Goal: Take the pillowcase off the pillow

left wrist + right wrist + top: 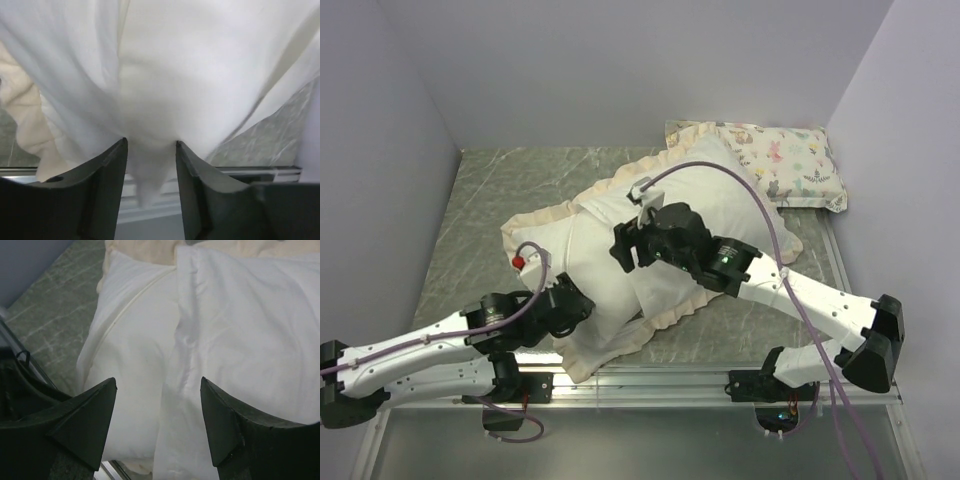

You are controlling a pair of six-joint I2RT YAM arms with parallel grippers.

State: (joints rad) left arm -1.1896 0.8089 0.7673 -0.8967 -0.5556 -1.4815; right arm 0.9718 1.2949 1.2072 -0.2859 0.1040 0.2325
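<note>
Guessing we're halfway: the pillow (pixel 595 255) sits partly inside the pillowcase (pixel 665 318). Right gripper (pixel 159 382) gapes empty. Left gripper (pixel 150 144) straddles cloth, can't tell if it's gripping.

Far right corner: print pillow (pixel 790 160), small, lying flat, pastel animals and plants on white, close to where the back and right walls (pixel 620 60) meet. Underneath: table (pixel 510 190), grey with pale marble veining. Along the near edge: rail (pixel 650 378), silver metal, running left to right. Enclosing on three sides: plain pale lilac walls. Nearer than the rail: smooth grey surface (pixel 650 445).
</note>
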